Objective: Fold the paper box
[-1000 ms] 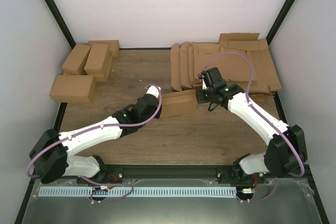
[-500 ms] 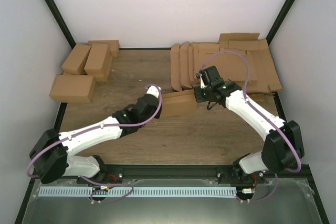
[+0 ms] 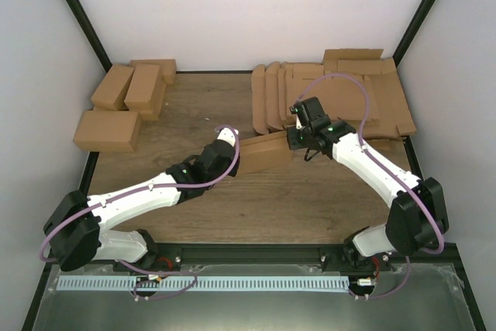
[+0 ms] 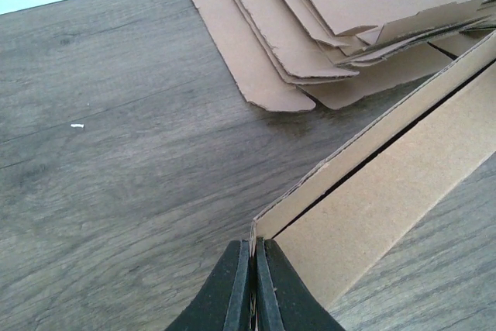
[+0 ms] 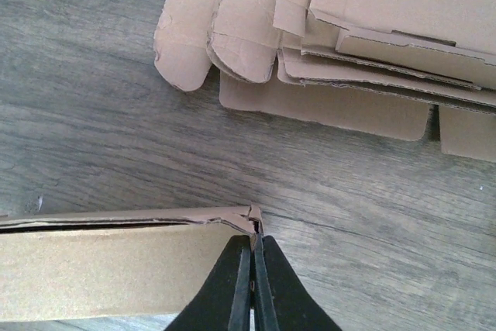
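Wood-grain table [image 3: 310,199] beneath everything. Flat blanks [image 3: 387,91] stacked far right, well apart from finished cartons [image 3: 116,106] far left. Mid-table, between both arms: box [image 3: 263,153], nearly closed, lid seam gaping slightly. Left gripper [image 4: 253,247] clenched on the box's left corner edge; right gripper [image 5: 252,239] pinching the right corner. Likely trouble: tearing or crumpling those thin edges if pulled unevenly; slipping off, letting the lid spring open.
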### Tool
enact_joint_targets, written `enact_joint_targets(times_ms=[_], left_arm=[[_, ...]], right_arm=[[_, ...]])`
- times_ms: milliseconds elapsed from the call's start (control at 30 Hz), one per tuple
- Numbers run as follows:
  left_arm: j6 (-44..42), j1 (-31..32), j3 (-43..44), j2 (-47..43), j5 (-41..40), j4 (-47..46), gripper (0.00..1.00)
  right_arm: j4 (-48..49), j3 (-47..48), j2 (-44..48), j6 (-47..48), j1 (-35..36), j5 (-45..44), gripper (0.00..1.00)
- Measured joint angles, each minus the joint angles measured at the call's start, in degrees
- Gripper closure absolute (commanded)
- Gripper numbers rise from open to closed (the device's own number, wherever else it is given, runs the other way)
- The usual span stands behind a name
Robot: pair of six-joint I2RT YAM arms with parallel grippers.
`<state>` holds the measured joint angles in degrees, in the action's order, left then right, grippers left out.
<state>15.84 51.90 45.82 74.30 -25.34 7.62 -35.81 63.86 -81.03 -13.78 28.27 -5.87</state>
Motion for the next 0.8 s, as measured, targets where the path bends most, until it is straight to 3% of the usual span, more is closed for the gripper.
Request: enact_joint_targets(times_ms=[667,800], left_arm=[[2.1,0.0,-0.1,1.1,-0.2,-0.7,0.96],[3.8,0.0,0.1,1.1,0.2,-0.2,0.87]], right_arm=[[19.6,-14.4,6.3,-0.4,0.0,0.0,0.99],[22.9,-16.0,6.4,-0.3,0.4,-1.0,0.99]])
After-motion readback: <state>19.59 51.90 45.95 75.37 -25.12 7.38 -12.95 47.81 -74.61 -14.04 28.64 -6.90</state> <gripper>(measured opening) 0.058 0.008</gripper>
